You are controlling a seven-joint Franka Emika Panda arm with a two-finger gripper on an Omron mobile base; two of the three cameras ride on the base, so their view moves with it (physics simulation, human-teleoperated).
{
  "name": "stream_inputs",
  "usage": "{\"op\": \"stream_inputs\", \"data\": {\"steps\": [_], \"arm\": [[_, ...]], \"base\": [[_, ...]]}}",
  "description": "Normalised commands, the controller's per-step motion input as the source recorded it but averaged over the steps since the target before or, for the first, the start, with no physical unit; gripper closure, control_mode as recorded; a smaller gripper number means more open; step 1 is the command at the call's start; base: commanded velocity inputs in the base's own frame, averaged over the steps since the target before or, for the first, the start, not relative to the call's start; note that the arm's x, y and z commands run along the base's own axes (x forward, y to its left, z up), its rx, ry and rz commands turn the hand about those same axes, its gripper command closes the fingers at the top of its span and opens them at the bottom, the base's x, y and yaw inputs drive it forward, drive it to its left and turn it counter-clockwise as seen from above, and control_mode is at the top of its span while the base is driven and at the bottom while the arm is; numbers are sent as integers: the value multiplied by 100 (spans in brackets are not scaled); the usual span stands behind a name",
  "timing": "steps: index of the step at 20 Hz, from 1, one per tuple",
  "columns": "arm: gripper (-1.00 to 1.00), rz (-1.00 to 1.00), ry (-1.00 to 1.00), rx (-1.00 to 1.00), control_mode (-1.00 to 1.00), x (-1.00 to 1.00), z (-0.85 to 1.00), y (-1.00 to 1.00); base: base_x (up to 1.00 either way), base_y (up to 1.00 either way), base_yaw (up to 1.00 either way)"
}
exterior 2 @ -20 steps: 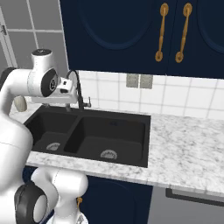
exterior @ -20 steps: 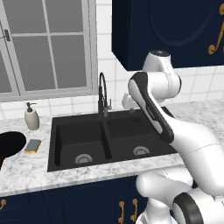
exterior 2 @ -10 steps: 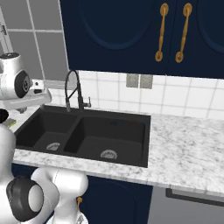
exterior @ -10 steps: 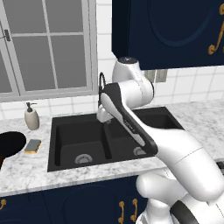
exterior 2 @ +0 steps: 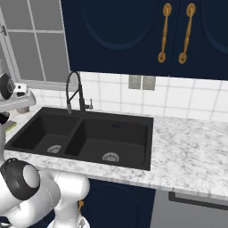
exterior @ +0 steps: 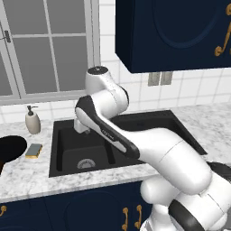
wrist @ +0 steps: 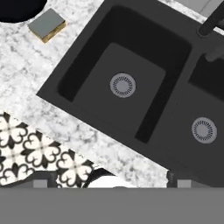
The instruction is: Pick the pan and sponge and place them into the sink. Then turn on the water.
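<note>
The sink is sitting sunk into the worktop as a matte black rectangle with two squared basins, each one carrying a round silver drain with a ringed grate. The worktop is showing a mottled grey-and-white stone surface, and behind it white square tiles are running up to dark navy cupboards with slim brass handles. At the back edge of the sink, about over the divider, the faucet is rising tall and dark, its coiled neck arching over toward the basins, with a small lever sticking out at its side.

The sponge is lying flat on the worktop just beside the sink's left edge — a small rectangle, grey-blue face up in the hand view with a yellow layer showing along its side. Its long axis is running roughly from the front edge of the worktop toward the back wall. The pan is resting at the far left of the worktop, near the sponge but apart from it; only part of its round black body is showing, so I cannot tell which way its handle is pointing. A beige soap dispenser is standing upright behind the sponge, near the back wall.

The gripper is hanging above the sink's front edge, looking down — its two dark tips are standing wide apart, holding nothing and touching nothing.
</note>
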Motion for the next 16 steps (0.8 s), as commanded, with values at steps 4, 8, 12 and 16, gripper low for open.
{"op": "stream_inputs", "data": {"steps": [4, 8, 12, 16], "arm": [[-100, 10, 5, 0, -100, 63, -41, 100], [-100, 13, 16, 0, -100, 73, -48, 100], [-100, 14, 23, 0, -100, 82, -50, 100], [-100, 1, 7, -1, -100, 29, -19, 66]], "base": [[0, 0, 0], [0, 0, 0], [0, 0, 0], [0, 0, 0]]}}
